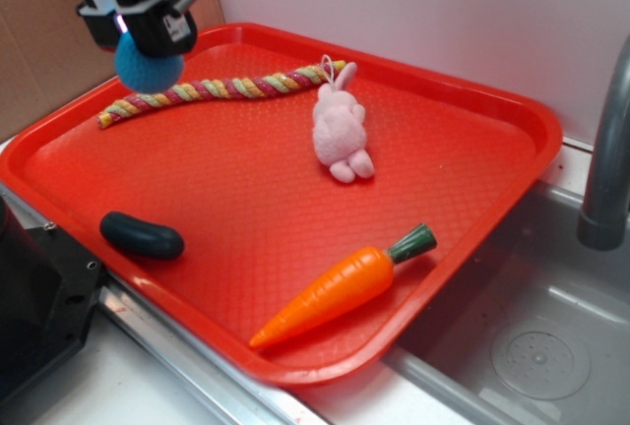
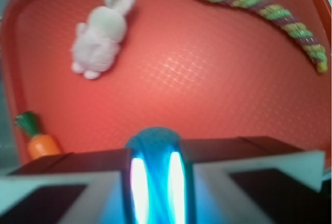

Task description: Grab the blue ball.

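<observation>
Pincer (image 1: pixel 144 39) pinching round fuzzy blue ball (image 1: pixel 148 66), above textured red tray (image 1: pixel 246 189).

No readable text, brand, number or sign shows in either view. The only candidate is a small white mark on the black housing of the pincer (image 1: pixel 148 46) in the exterior view, and it is too small and blurred to make out.

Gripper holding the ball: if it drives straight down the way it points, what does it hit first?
Probably the rope or bare tray beside it; the gripper, shut on the ball, hangs near it, depth unclear.
</observation>
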You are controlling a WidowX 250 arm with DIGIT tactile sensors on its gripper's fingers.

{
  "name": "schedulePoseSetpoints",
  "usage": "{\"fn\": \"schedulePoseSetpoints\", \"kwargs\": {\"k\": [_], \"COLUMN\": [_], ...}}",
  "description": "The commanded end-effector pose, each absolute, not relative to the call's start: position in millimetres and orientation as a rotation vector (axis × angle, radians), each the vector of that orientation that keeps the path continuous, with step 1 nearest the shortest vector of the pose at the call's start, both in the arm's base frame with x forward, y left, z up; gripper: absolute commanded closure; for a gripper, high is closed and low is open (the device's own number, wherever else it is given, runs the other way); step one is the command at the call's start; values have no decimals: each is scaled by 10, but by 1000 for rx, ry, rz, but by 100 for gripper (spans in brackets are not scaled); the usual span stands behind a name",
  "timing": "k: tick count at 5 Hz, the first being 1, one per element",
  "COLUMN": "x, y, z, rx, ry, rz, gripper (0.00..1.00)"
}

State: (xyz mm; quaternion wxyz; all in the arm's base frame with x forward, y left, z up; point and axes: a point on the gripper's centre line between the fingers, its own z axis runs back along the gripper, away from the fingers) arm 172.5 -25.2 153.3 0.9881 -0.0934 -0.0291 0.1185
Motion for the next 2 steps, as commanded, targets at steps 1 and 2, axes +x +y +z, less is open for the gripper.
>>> {"fn": "schedulePoseSetpoints", "kwargs": {"k": [1, 2], "x": [1619, 1675], "y": [-146, 3], "z": [1932, 1897], "rx": [-270, -221], "ry": [-67, -35], "rz": [232, 340], "gripper": [100, 100]}}
